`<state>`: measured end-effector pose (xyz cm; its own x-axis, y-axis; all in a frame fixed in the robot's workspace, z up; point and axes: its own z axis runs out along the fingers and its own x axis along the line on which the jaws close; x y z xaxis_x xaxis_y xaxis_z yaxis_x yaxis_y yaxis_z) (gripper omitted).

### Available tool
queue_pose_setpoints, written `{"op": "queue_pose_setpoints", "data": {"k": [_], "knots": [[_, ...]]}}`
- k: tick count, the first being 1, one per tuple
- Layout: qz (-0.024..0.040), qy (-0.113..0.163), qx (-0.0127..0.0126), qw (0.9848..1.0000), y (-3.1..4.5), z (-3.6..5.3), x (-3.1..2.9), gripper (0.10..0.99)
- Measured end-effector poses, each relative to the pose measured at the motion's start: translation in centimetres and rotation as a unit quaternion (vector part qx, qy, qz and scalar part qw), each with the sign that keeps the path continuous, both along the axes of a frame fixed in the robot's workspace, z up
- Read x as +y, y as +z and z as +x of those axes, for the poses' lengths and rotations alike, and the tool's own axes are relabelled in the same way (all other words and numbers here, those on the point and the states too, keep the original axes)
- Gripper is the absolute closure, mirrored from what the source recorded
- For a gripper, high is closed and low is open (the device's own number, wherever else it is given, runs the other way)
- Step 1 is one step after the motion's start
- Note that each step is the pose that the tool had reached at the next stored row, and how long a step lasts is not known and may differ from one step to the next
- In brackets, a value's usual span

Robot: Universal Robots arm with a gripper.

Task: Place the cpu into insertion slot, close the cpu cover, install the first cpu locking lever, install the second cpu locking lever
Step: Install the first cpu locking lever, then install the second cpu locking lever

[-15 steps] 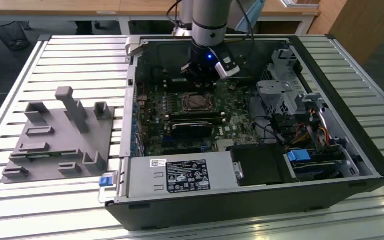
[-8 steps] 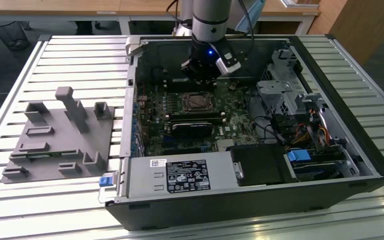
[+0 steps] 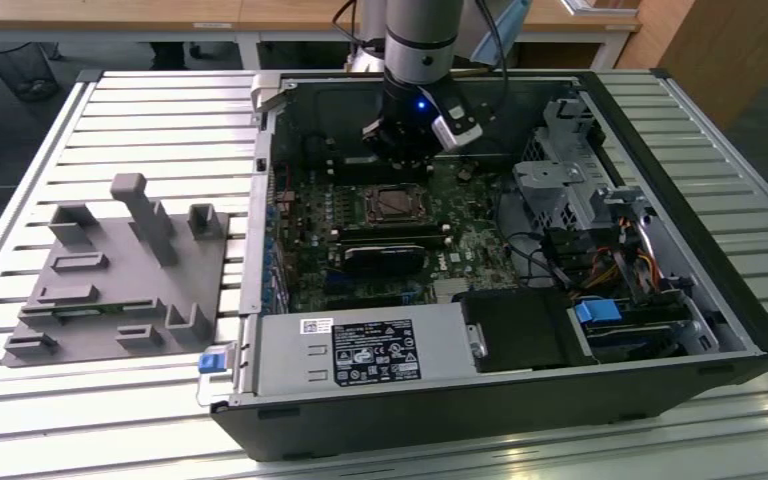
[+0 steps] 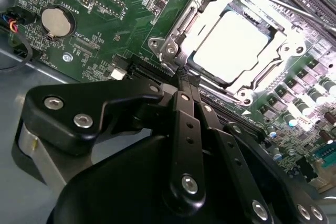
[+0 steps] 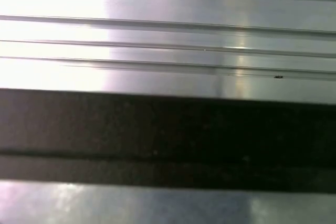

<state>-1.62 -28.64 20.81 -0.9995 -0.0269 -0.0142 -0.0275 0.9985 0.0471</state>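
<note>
The cpu [image 4: 231, 45] lies silvery face up in the insertion slot [image 3: 395, 203] on the green board. The cpu cover [image 4: 181, 30], a silvery metal frame, lies flat around it, and the chip shows through its window. A thin metal lever rod [image 4: 273, 4] runs along one side of the frame. In the second wrist view my gripper [image 4: 185, 80] hangs just beside the socket's corner, with its black fingers [image 4: 186, 124] pressed together and nothing visible between them. In the exterior view the gripper [image 3: 402, 160] sits low inside the case, just behind the socket.
The open computer case [image 3: 704, 300] lies on a slatted metal table [image 3: 131, 110]. Black memory slots [image 3: 387, 237] lie in front of the socket, a drive cage [image 3: 571, 180] on the exterior view's right and the power supply [image 3: 357, 350] at the front. A grey fixture block [image 3: 117, 270] stands outside the case.
</note>
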Motion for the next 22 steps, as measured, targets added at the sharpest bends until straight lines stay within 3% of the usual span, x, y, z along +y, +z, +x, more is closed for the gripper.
{"op": "queue_pose_setpoints", "data": {"k": [22], "knots": [[0.0,0.0,0.0,1.0,0.0,0.03,-0.89,0.965]]}}
